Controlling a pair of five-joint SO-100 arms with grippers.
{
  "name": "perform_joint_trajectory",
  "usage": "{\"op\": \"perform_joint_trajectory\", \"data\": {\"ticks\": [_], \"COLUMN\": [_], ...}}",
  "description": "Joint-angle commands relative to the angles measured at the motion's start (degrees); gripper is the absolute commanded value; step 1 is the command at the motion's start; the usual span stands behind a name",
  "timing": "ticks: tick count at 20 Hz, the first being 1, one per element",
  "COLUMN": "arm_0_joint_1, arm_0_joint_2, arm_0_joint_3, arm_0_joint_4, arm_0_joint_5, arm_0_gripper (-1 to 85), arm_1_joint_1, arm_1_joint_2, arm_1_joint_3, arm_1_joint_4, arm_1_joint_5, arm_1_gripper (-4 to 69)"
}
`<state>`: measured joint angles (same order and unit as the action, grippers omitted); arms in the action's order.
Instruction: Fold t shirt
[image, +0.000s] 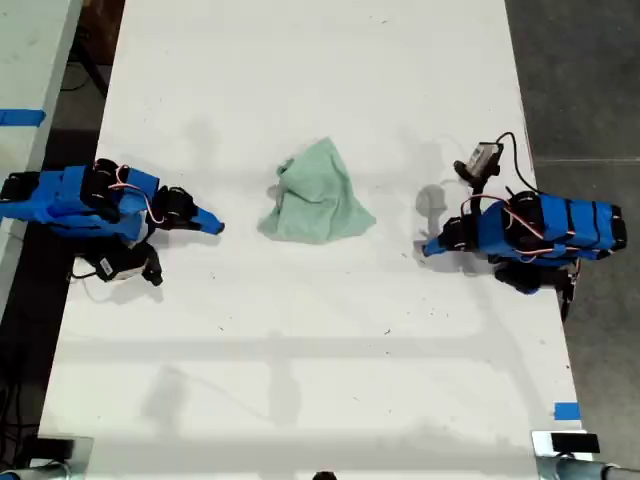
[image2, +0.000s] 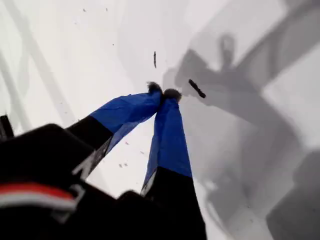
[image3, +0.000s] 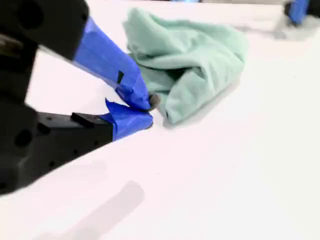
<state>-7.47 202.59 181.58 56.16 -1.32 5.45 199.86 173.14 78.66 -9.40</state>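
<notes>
- The t shirt (image: 317, 195) is seen crumpled mid-table, between both arms, untouched.
- My first gripper (image2: 164, 93) and my second gripper (image3: 148, 111) appear closed, empty.
- Bunched layers could be pinched together, so unfolding may fail.

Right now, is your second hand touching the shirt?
Apart: exterior view shows bare table between the t shirt and either arm, so my second hand is clear.

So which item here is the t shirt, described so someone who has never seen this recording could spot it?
Start from the long white table in the exterior view, with a blue arm lying at each side. Midway between the arms sits the t shirt, a crumpled pale mint-green heap of cloth, touched by neither arm. It is the only soft thing and the only green thing on the table.
</notes>
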Motion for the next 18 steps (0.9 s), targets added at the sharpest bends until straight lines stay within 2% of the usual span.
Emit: {"op": "perform_joint_trajectory", "data": {"ticks": [1,5,8,18], "arm_0_joint_1": [1.41,0.35,1.32,1.58], "arm_0_joint_2": [4.04,4.04,4.04,4.04], "arm_0_joint_3": [1.93,1.49,1.49,1.67], "arm_0_joint_4": [0.62,4.04,4.13,3.60], "arm_0_joint_5": [-2.64,-5.27,-5.36,-4.92], "arm_0_gripper": [-0.2,2.6,1.9,-0.1], "arm_1_joint_1": [0.88,2.02,1.14,-1.23], "arm_1_joint_2": [1.05,1.05,1.05,1.05], "arm_1_joint_3": [2.02,3.34,3.60,3.52], "arm_1_joint_4": [-0.79,-1.76,-2.81,-3.52], "arm_1_joint_5": [3.43,2.46,-2.37,-0.44], "arm_1_gripper": [3.8,1.3,1.3,1.2]}}
